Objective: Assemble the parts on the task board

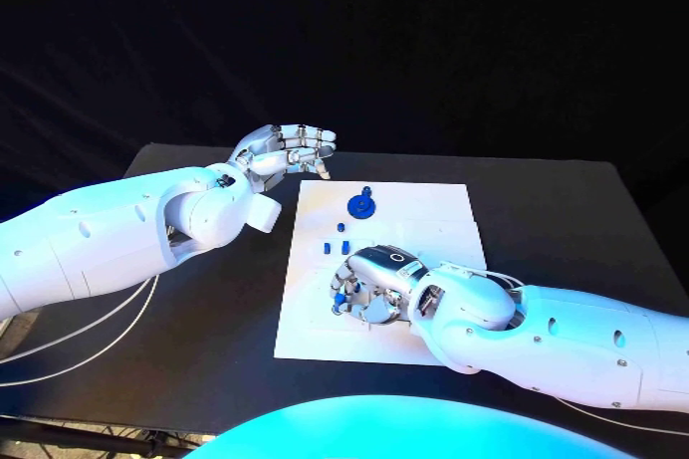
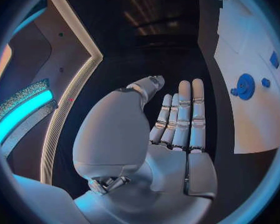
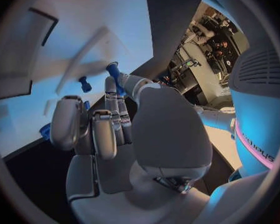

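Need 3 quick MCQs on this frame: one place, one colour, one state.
1. Where is the right hand?
A. Over the near part of the task board
B. Off the table
C. On the left arm

2. What colour is the round part at the board's far end?
A. Red
B. Blue
C. Yellow

3. What state is the left hand in?
A. Holding the round part
B. Pressing on the board
C. Open, holding nothing

Answers:
1 A: the right hand sits over the near part of the task board, pinching a small blue part.
2 B: the round part is plainly blue against the white board.
3 C: the left hand is beside the board's far left corner, and the left wrist view shows its palm bare with the fingers stretched out.
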Available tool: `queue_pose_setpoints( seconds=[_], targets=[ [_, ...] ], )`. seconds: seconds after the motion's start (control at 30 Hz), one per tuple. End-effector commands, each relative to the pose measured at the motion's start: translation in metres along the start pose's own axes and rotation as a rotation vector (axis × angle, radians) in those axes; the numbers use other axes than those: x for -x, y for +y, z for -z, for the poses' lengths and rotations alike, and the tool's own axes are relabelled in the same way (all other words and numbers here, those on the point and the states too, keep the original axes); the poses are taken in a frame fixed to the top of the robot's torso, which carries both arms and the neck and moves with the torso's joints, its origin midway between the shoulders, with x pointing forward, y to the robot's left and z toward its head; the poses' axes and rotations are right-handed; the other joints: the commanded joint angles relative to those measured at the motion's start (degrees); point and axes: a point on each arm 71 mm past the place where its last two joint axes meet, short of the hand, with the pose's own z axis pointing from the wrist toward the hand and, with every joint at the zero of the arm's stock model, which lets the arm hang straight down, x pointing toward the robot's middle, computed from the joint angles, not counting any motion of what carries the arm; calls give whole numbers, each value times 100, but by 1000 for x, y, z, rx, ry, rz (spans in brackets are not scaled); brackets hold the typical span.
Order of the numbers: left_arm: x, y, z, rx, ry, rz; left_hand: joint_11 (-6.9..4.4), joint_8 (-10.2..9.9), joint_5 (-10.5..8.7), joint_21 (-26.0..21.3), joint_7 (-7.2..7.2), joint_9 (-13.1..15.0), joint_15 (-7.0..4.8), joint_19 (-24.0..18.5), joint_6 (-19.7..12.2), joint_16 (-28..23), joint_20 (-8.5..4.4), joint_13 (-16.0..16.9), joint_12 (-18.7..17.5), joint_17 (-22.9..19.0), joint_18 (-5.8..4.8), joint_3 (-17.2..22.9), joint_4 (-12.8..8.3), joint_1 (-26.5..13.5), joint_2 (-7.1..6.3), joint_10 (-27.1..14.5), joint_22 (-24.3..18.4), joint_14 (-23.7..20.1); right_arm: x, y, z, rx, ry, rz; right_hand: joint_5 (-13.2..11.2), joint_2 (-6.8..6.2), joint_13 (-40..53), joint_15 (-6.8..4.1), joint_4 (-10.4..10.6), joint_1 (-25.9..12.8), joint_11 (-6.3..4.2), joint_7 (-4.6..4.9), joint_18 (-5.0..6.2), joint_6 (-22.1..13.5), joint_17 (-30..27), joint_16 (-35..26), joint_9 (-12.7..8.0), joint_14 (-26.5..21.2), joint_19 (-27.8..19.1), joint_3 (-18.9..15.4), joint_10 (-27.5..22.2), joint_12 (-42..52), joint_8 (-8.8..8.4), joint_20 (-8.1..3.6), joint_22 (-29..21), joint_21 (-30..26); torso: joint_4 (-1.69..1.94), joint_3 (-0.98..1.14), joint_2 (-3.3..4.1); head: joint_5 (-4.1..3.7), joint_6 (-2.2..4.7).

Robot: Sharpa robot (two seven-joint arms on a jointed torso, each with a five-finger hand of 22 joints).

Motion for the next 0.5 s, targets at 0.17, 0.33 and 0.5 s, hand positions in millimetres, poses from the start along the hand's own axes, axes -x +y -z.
queue_pose_setpoints(
  seconds=[0.17,0.33,0.5],
  targets=[
    [-2,-1,0,-4,19,7,-9,40,33,-26,202,-2,-4,-12,-51,-16,34,-9,26,-6,63,-11,-5,-4,67,-31,10,-24,-10,-4,2,-25,62,47,36,17,5,-18,-28,-59,-2,9,-80,-6,49,-1,3,314,0,27,27,-30,17,-22,968,-24,0,0,0,1,-12],
    [-2,-1,0,-3,20,8,-5,54,33,-27,200,-6,0,-13,-60,-16,36,-15,23,-9,62,-10,-4,-8,69,-56,10,-26,-10,-3,3,-22,56,45,36,17,5,-18,-28,-59,-2,9,-80,-6,49,-1,3,314,0,27,27,-30,17,-22,968,-24,1,0,1,2,-13],
    [-2,0,0,-1,22,8,-5,54,33,-27,200,-6,0,-13,-60,-16,36,-15,23,-9,62,-10,-4,-8,69,-56,10,-26,-9,-3,3,-19,45,41,39,12,6,-18,-36,-63,-2,9,-82,-8,55,1,5,315,3,31,29,-33,18,-22,970,-14,-2,-1,0,8,-12]
  ],
)
